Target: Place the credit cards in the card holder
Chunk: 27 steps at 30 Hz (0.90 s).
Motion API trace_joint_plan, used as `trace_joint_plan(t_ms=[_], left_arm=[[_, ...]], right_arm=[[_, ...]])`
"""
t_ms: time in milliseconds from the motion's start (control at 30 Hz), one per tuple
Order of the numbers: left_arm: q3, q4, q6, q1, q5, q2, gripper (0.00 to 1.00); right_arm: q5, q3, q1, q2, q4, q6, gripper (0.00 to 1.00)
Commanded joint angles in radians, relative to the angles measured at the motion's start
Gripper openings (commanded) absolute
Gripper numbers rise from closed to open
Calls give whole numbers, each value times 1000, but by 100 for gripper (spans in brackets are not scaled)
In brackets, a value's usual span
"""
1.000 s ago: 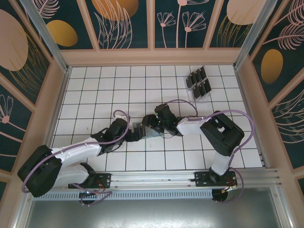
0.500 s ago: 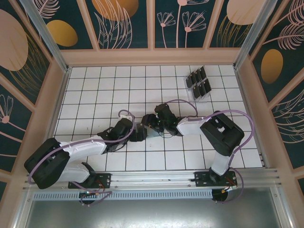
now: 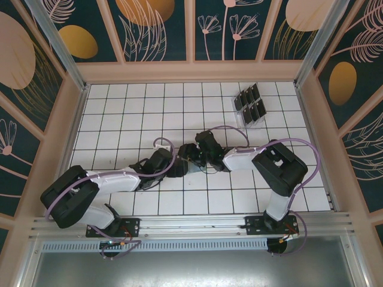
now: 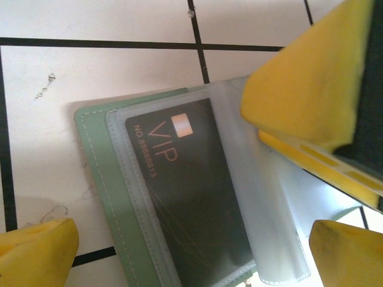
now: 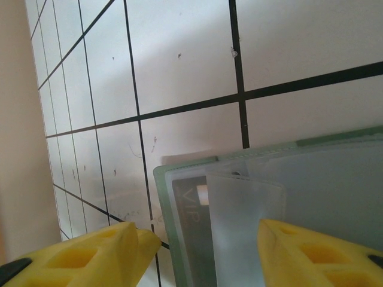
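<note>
card holder (image 4: 99,191) lies open on tiled table (image 3: 119,113), mid-table where both arms meet; dark VIP card (image 4: 191,203) sits inside one clear pocket of it; loose sleeve flap (image 4: 263,209) lies over the card's right part; left gripper (image 4: 191,260) spread wide, yellow tips either side of the holder, holding nothing; right gripper (image 5: 203,257) about half spread, one tip over bare tile beside the holder's edge, other finger (image 4: 305,72) over the sleeve flap, contact unclear, nothing clamped; more credit cards (image 3: 250,103) stand in clear rack (image 3: 246,124) at far right, well apart from the holder
</note>
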State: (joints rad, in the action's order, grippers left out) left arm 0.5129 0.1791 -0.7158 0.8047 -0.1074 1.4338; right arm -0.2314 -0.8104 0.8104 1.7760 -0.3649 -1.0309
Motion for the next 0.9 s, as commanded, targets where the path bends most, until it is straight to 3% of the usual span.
trace_joint_plan(t_ms=[0,867], left_arm=[[22,-10,1,7,-54,28,98],[21,-58,-5,5,-114,130,99]], right_arm=[[-10,13,-5,5,-26,-10,55],[12,25,-51,-142,40,32,56]])
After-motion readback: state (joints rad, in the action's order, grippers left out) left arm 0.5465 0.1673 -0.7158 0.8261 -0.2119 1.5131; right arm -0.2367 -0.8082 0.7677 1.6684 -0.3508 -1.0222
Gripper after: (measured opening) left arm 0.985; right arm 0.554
